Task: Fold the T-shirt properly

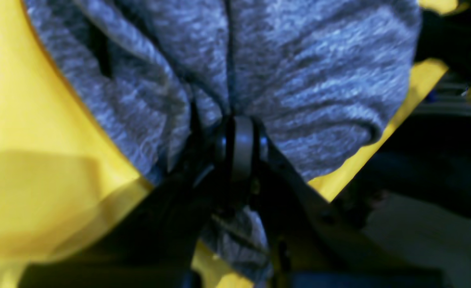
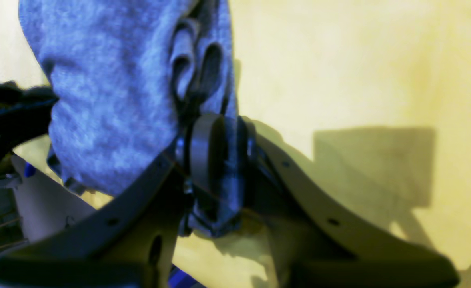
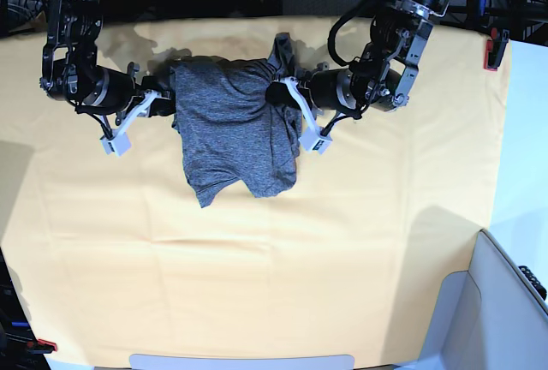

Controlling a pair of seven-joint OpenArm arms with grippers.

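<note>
T-shirt [image 3: 233, 122] between both grippers

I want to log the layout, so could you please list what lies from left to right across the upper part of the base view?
Right gripper → grey shirt → left gripper → red clip, all over the yellow cloth.
</note>
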